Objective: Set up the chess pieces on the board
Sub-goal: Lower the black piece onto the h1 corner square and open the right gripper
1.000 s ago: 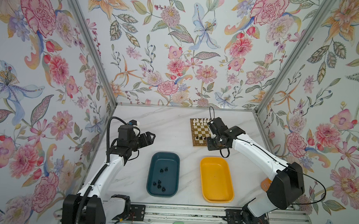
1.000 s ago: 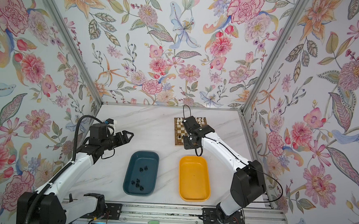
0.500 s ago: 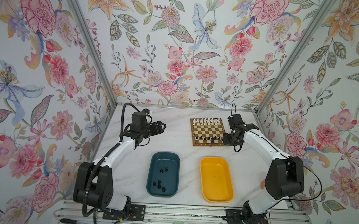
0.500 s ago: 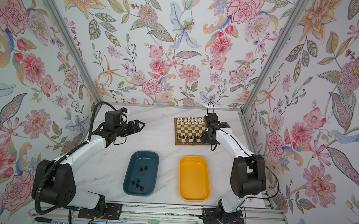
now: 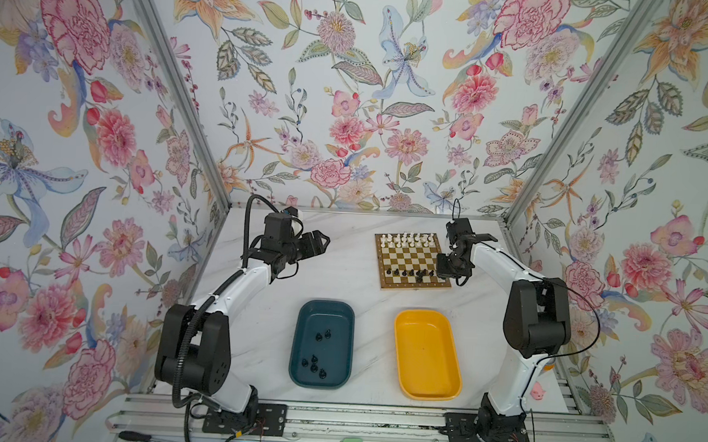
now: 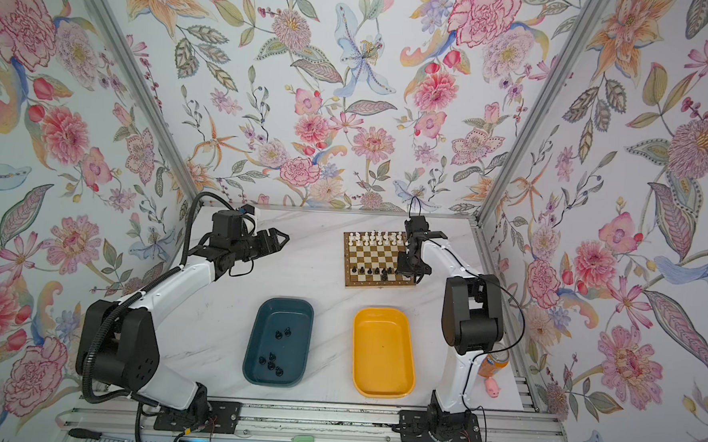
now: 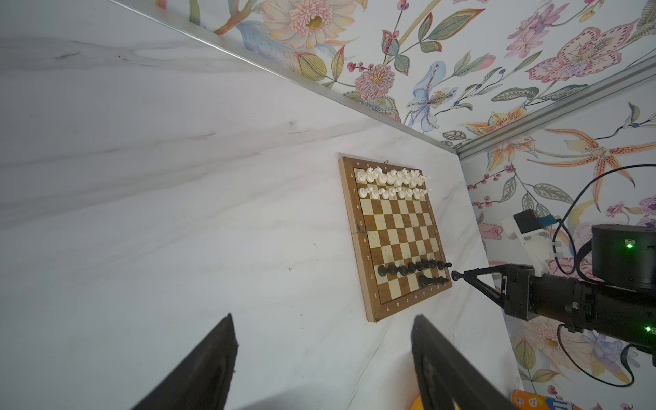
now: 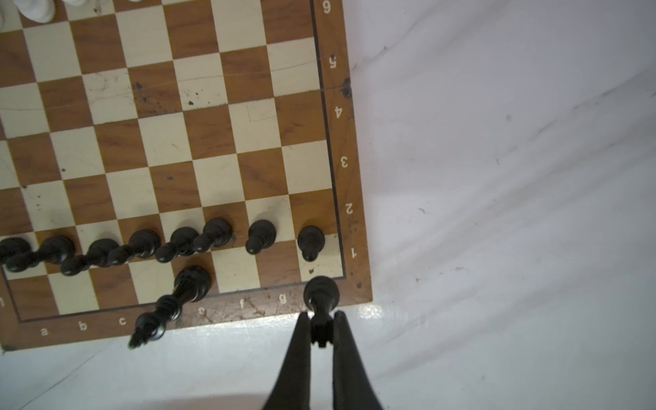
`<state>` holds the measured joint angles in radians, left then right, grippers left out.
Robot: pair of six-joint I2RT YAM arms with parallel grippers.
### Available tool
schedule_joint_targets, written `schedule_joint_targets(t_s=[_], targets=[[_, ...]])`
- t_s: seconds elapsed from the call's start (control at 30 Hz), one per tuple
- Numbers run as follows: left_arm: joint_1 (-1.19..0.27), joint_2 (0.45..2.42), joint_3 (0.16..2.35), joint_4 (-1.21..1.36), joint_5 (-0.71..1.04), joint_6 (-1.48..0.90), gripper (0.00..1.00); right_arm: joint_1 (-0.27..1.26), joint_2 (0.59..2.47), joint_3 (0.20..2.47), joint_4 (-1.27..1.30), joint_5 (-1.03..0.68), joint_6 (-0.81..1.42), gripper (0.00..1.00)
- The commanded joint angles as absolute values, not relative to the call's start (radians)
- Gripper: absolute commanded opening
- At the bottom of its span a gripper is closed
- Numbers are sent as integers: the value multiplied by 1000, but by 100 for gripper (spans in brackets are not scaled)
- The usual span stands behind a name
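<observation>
The board (image 5: pixel 409 254) (image 6: pixel 377 256) lies at the back right of the table. White chess pieces (image 5: pixel 407 240) fill its two far rows. A row of black pawns (image 8: pixel 142 245) stands near its front, with one taller black piece (image 8: pixel 190 284) in front of them. My right gripper (image 8: pixel 321 316) (image 5: pixel 446 272) is shut on the top of a black rook (image 8: pixel 320 293) (image 7: pixel 454 275), over the board's near right corner. Left of the board, my left gripper (image 7: pixel 323 317) (image 5: pixel 322 243) hangs open and empty above the bare table.
A teal tray (image 5: pixel 301 335) in front of the board holds several black pieces (image 5: pixel 315 363). Beside it stands an empty yellow tray (image 5: pixel 426 354). An orange bottle (image 6: pixel 492 362) and a pink toy pig (image 6: pixel 492 389) sit at the front right edge.
My left gripper has moved toward the back and to the right, staying open. The right arm has swung round, and its shut gripper now sits at the board's near right corner.
</observation>
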<state>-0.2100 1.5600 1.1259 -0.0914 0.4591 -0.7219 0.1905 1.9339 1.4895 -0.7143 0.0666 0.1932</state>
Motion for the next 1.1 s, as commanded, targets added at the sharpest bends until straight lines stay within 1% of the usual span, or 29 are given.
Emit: schedule_joint_targets(t_s=[0.0,0.47,1.07], targets=[[-216,1598,1161,-106,436,-724,79,186,1955,1522,-719,48,178,5],[-215,1667,1228,-124,443,-714,78,187,1997,1548,-737,38,181,5],[-215,1657,1209,-118,439,-716,78,183,2026,1556,-747,66,147,5]])
